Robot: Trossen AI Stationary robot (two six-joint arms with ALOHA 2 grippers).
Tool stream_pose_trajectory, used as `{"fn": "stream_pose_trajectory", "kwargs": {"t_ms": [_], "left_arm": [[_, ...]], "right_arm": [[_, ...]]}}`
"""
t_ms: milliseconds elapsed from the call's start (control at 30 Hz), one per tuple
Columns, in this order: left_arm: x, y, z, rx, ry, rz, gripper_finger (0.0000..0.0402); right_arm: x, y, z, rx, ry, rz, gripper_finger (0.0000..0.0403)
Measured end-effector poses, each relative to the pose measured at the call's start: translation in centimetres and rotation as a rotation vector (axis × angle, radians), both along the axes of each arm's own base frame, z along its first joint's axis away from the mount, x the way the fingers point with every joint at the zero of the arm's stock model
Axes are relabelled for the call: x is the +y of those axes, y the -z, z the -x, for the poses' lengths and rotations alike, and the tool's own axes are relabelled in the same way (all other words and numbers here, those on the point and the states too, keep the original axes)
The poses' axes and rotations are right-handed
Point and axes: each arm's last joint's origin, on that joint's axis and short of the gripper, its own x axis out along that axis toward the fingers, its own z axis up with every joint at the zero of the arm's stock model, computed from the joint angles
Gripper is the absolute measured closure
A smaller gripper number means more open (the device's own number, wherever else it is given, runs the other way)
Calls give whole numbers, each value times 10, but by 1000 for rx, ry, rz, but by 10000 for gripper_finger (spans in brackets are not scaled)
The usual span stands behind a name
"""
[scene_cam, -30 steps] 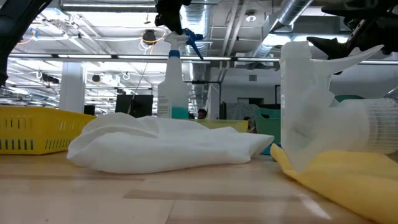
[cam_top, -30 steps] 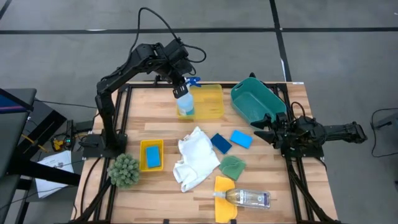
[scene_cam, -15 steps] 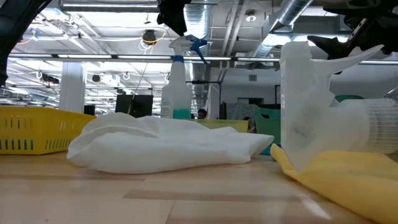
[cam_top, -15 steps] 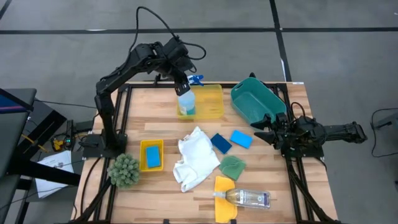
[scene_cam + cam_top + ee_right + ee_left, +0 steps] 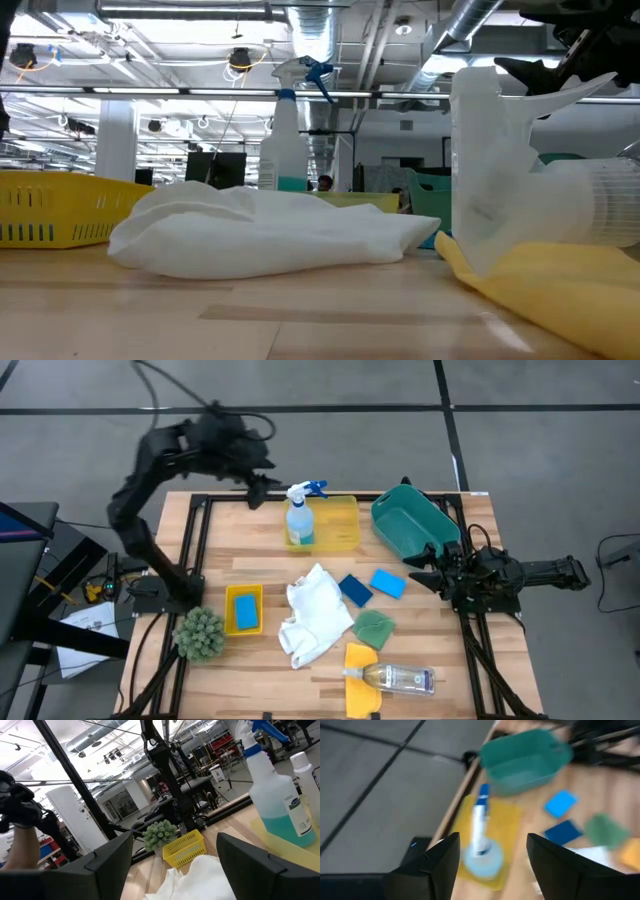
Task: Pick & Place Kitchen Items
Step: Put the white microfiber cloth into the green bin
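Wooden slat table (image 5: 250,565) is sitting on a grey floor, with an open workshop hall showing behind it in the low view.

Left gripper (image 5: 252,492) is hovering off the table's far-left corner, clear of everything; its fingers (image 5: 432,870) are standing apart with nothing between them.

Spray bottle (image 5: 299,520), part full of blue liquid, is standing upright in the yellow tray (image 5: 340,525) at the far edge, at the end nearest the left gripper. A white bottle (image 5: 307,772) is showing just beside it in the right wrist view.

Teal bin (image 5: 412,522) is lying next to that tray.

Right gripper (image 5: 418,567) is waiting well above the table's right side, beside the bin, jaws spread wide and empty.

Mid-table: white cloth (image 5: 315,612), two blue sponges (image 5: 371,586), green cloth (image 5: 374,628). Clear bottle (image 5: 400,679) is lying on its side across the yellow cloth (image 5: 358,690) at the near edge.

A third blue sponge (image 5: 245,610) is resting in the small yellow tray (image 5: 230,622), with the spiky green ball (image 5: 199,633) just beside it.
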Motion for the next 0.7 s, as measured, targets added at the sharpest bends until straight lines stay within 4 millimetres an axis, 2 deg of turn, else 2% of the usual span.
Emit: {"fn": "stream_pose_trajectory", "kwargs": {"t_ms": [200, 333, 433, 533, 700], "left_arm": [[-40, -22, 38, -117, 121, 54, 197], [-66, -19, 49, -161, 206, 82, 209], [-80, -8, 51, -201, 274, 75, 216], [-90, 13, 48, -234, 314, 67, 220], [-102, 62, 42, -276, 358, 98, 225]], "right_arm": [[0, 0, 0, 1, 1, 1, 125], [0, 0, 0, 2, 3, 13, 125], [0, 0, 0, 2, 3, 15, 125], [0, 0, 0, 2, 3, 15, 125], [0, 0, 0, 2, 4, 15, 125]]}}
